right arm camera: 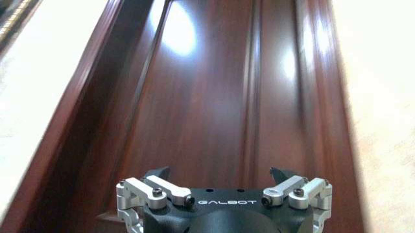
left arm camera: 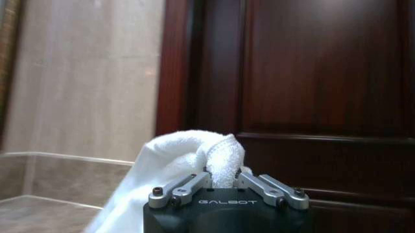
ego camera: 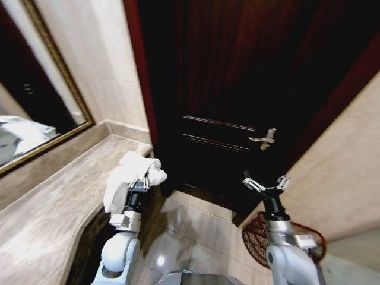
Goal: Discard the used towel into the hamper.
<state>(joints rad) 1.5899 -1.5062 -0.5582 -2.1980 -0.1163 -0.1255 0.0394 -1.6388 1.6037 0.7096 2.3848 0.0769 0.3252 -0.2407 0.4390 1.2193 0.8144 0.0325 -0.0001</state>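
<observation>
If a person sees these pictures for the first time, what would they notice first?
Probably the white towel bunched in the left claw, held up beside the stone counter. Next, the dark wooden door straight ahead, and the open right claw above the red mesh hamper on the floor.

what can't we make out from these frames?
- Hamper, head view: the right arm hides most of it, so its inside is hidden.
- Towel, left wrist view: lower part cut by the frame edge; left gripper body hides the grip point.
- Right gripper, right wrist view: open, fingertips barely visible.
</observation>
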